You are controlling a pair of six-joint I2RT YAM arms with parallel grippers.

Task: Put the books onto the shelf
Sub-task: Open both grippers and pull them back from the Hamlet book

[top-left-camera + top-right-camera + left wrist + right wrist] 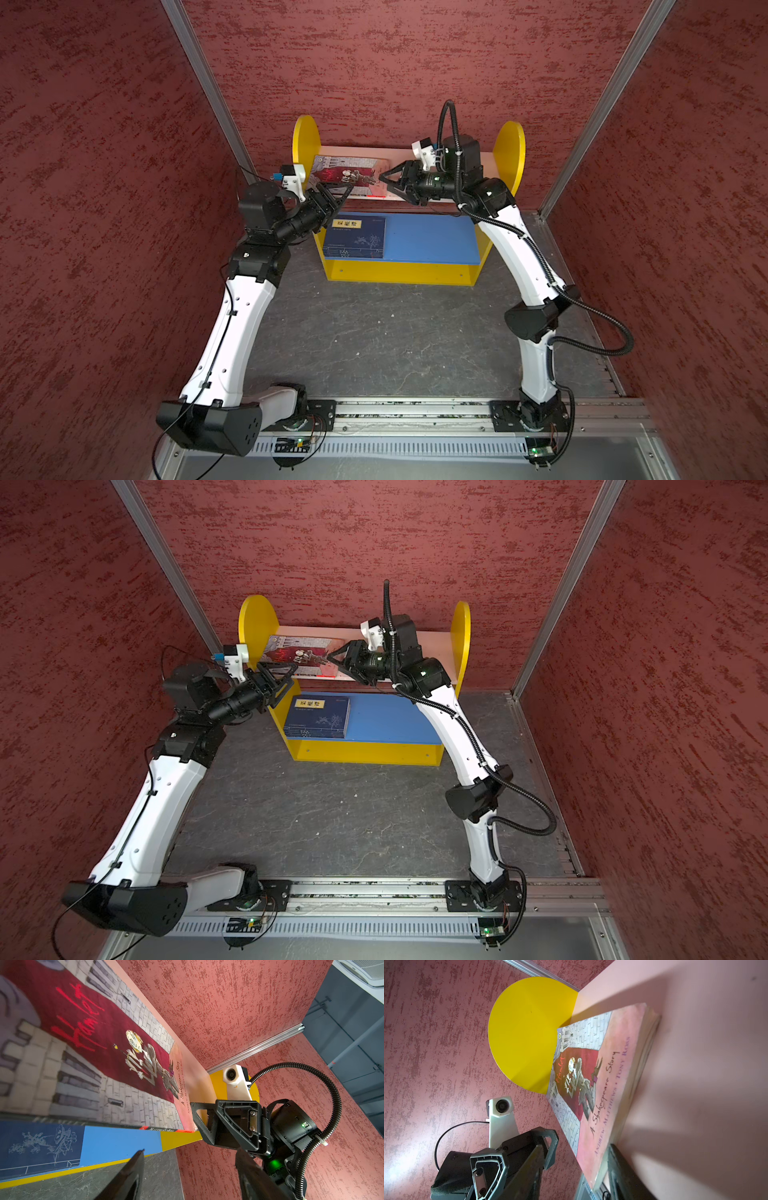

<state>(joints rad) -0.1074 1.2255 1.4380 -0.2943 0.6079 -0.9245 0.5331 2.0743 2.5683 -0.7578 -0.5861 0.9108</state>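
The shelf [432,243] [395,723] stands at the back of the table. A pink-and-dark-red book [349,172] [299,651] [83,1043] [602,1084] lies flat on the left of its pale pink upper board [695,1064]. A navy book with a yellow label [355,239] [318,717] [37,1145] lies flat on the blue lower board, apparently on top of a stack. My right gripper [383,181] [332,660] [574,1147] is open around the pink book's right corner, one finger under it and the other apart from the cover. My left gripper [345,194] [292,674] [190,1153] is open and empty by the book's front edge.
Yellow round-topped side panels [305,137] [511,149] close both ends of the shelf. Red textured walls stand close on three sides. The dark grey tabletop [374,340] stretches in front of the shelf. The right half of the blue board [399,717] is bare.
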